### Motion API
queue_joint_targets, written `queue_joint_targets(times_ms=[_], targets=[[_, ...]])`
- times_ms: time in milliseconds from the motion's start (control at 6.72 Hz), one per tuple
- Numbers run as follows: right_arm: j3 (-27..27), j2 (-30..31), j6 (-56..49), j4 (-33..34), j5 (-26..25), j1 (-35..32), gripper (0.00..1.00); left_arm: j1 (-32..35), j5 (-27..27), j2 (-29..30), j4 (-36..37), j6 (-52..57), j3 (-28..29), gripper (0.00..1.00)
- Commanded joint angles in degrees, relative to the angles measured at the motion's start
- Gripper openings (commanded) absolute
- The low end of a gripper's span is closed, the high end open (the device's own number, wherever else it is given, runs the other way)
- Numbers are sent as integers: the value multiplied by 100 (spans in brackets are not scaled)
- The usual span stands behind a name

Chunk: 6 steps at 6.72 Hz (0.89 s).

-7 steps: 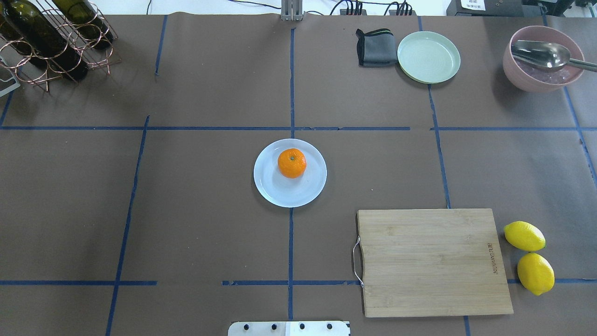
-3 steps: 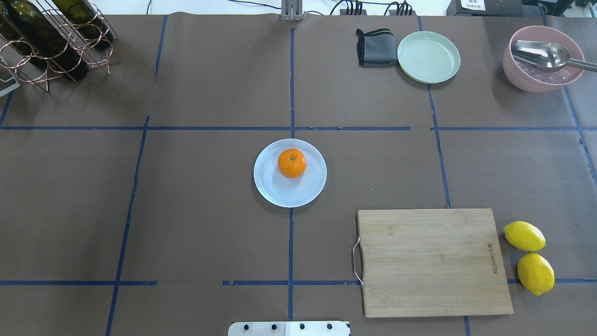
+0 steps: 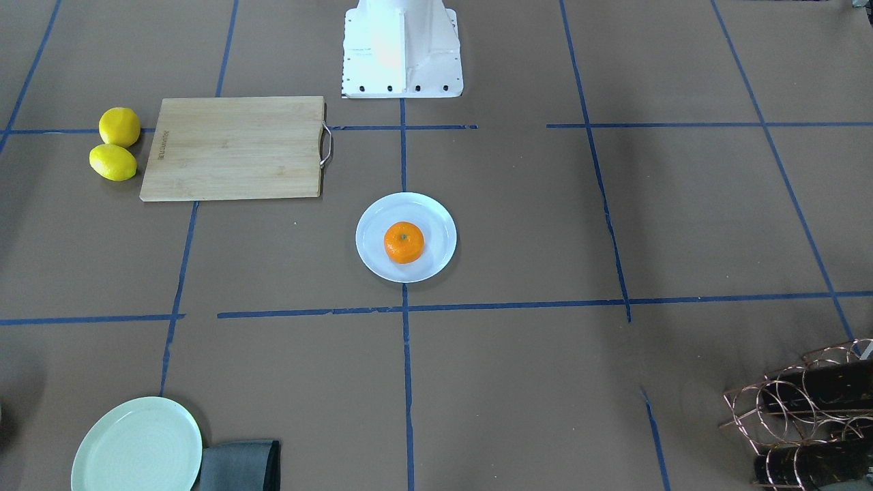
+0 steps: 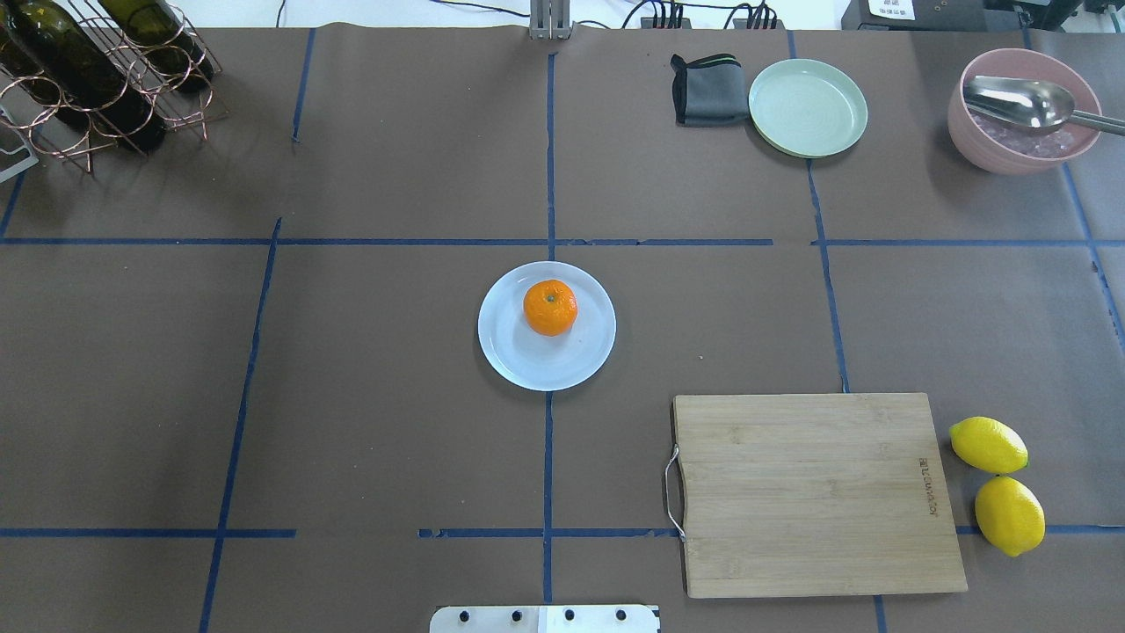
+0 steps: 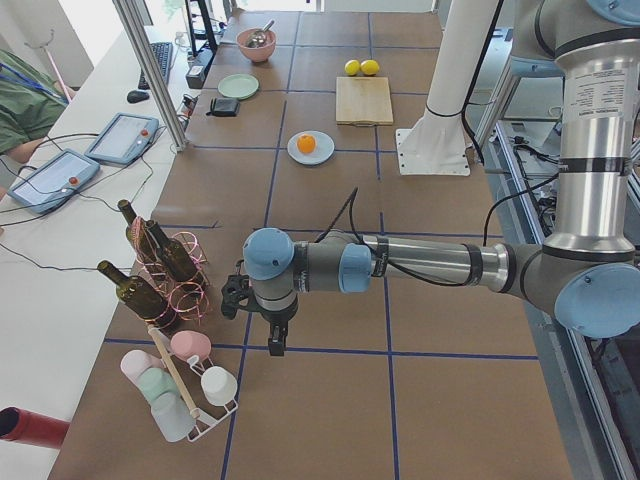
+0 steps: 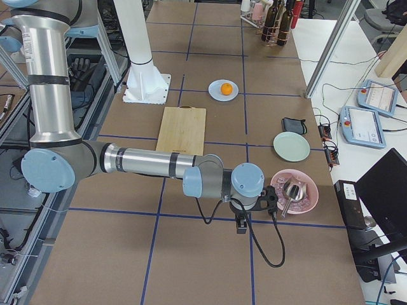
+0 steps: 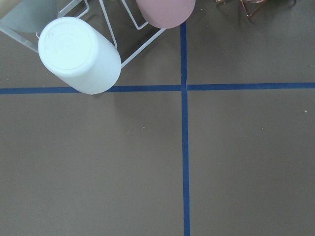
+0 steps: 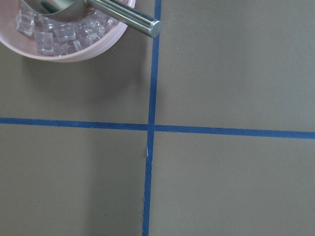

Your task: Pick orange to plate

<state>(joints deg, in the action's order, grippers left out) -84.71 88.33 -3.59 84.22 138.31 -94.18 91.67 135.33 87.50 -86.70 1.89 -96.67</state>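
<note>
The orange [image 4: 550,308] sits on the plate [image 4: 526,360] (cutting board [image 4: 809,510] stamp [image 4: 928,486] illegible).

You have two arms of one build, mounted beside the white pedestal [image 3: 402,48]: silver tubes, dark grey joint housings, pale blue round caps and thin black bands. A black cable [image 5: 345,205] loops off the left arm [image 5: 430,265]; the right arm [image 6: 146,162] trails another. The left end effector [image 5: 274,345] and right end effector [image 6: 241,225] are black. Dark screws [image 3: 389,88] line the pedestal's flared foot.
</note>
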Motion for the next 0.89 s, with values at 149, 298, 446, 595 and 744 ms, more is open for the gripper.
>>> queue_joint_targets(times_ms=[149,298,446,595,744], targets=[[16,299,122,-529,-6,5,100,0,-7,12,-5,-13,16,100],[7,247,122,-485,-6,5,100,0,-7,4,-5,4,8,100],[-54,238,113,-267,20,83,100,0,-15,12,-5,-13,7,100],[-211,194,113,57,47,101,100,0,-16,12,-5,4,7,100],[-404,185,52,364,47,67,100,0,-16,4,-5,-13,-1,100]])
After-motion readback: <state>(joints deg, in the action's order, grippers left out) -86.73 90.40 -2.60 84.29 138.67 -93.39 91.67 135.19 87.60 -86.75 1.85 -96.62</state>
